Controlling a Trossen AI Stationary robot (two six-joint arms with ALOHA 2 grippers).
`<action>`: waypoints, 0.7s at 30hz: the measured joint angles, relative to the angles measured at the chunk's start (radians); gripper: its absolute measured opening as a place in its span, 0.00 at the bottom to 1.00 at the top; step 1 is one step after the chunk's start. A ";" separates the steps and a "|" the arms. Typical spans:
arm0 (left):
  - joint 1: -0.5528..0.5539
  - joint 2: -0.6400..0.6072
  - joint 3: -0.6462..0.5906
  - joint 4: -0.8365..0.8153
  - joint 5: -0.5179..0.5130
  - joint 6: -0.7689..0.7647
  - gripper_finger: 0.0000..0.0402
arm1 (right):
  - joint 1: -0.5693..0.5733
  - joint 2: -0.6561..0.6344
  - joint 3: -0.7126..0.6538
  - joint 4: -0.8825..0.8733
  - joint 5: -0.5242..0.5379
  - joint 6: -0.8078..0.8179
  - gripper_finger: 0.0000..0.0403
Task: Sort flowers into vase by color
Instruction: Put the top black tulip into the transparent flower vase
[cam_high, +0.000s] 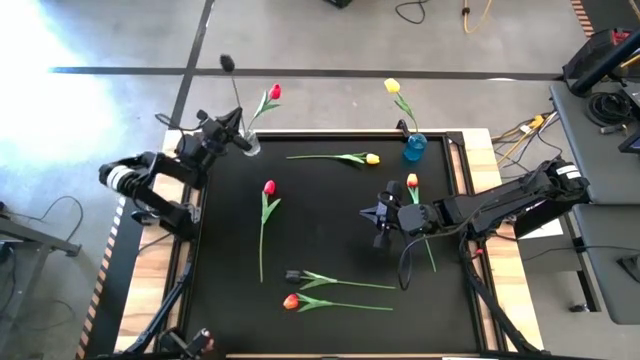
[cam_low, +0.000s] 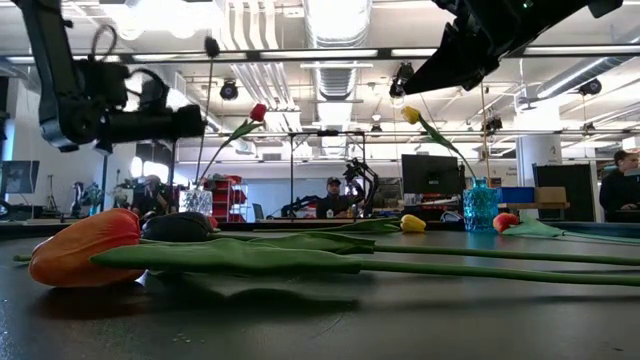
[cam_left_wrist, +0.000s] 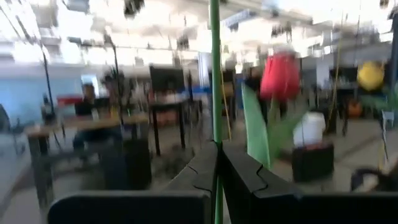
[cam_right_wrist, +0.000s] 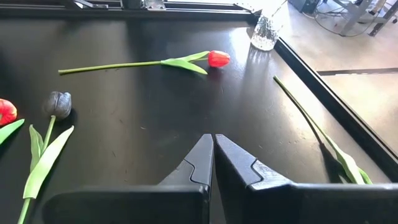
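Black counter (cam_high: 330, 230) under me, flowers scattered across it. My left claw (cam_high: 237, 140) is at the far left corner, pinched tight on a thin green stem (cam_left_wrist: 215, 74) — its dark head (cam_high: 227, 62) stands high above the clear vase (cam_high: 250, 146), where a red tulip (cam_high: 274, 92) already leans. My right claw (cam_high: 383, 222) hovers over the right middle of the counter, fingers (cam_right_wrist: 205, 155) pressed together with nothing between them.

At the far right corner the blue vase (cam_high: 415, 148) holds a yellow tulip (cam_high: 392, 86). Lying flat: a second yellow (cam_high: 372, 158) near the far edge, a red one (cam_high: 269, 187) left of centre, an orange-and-yellow one (cam_high: 412, 182) just beside my right claw, and two close together near the front — a near-black one (cam_high: 294, 275) and an orange one (cam_high: 291, 301).
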 joint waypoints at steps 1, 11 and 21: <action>-0.001 0.010 0.009 -0.013 0.004 0.000 0.00 | 0.000 0.000 0.000 0.000 0.000 -0.002 0.02; 0.003 0.034 0.045 0.008 0.006 0.003 0.00 | 0.000 0.000 0.000 0.014 -0.001 -0.006 0.02; 0.007 0.034 0.004 0.009 -0.005 0.022 0.00 | 0.000 0.000 0.001 0.014 -0.001 -0.006 0.02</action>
